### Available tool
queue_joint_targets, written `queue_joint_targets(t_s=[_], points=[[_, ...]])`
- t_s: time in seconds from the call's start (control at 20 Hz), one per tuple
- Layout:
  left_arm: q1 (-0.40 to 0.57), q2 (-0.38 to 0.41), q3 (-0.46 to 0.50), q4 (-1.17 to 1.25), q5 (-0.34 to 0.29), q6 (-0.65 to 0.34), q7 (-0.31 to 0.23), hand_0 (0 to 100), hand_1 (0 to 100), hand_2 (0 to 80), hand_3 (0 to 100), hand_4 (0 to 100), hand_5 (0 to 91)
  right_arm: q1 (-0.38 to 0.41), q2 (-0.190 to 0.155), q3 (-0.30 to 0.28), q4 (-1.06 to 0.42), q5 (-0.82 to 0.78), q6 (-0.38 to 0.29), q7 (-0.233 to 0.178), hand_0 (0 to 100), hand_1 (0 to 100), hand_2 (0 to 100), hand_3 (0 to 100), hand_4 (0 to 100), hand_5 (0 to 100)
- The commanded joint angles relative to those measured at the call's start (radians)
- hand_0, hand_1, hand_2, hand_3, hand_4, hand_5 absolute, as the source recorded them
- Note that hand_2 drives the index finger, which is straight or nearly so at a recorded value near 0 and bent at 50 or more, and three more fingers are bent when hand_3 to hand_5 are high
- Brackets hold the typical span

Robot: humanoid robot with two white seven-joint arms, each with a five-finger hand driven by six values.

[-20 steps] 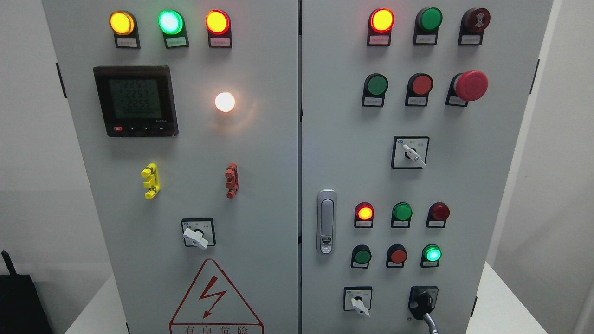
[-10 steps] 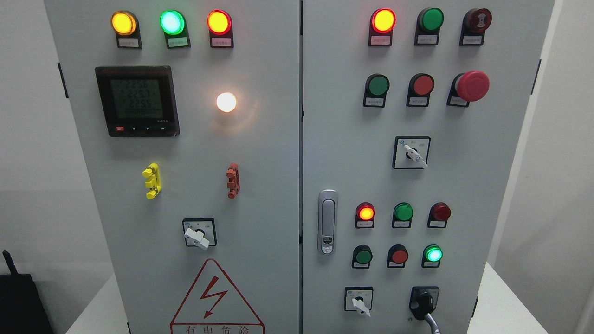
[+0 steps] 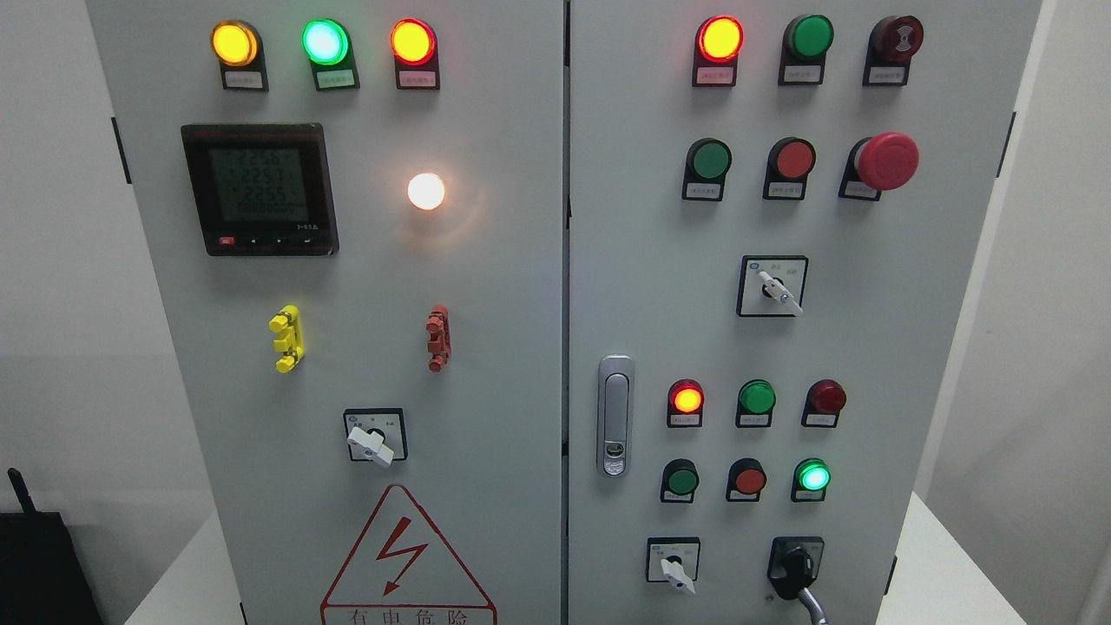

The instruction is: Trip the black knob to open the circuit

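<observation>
Neither hand is showing, so their state cannot be told; black knob (image 3: 794, 564) is sitting untouched, leaving the whole task waiting.

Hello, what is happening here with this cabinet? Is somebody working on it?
Nobody is touching it at this moment; no robot hand is in the picture. The head camera faces a grey cabinet with two doors. Several lamps are lit and the meter shows readings. The black knob sits at the lower right of the right door, untouched, so the tripping is not yet done.
</observation>
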Motion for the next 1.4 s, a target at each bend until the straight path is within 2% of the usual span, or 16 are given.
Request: queue_joint_targets(t_s=[0.0,1.35], points=[[-0.004,-0.002,0.001,0.000,0.002,-0.002,0.000,12,39,0.0,0,0,0.0,-0.008,-0.003,-0.005,-0.017,0.003,-0.020,0.024,73,74,0,100,92,91],[-0.004,-0.002,0.001,0.000,0.002,0.000,0.000,12,39,0.0,0,0,0.0,-0.014,-0.014,-0.046,-0.008,-0.034,-0.019,0.024,74,76,0,100,92,90]])
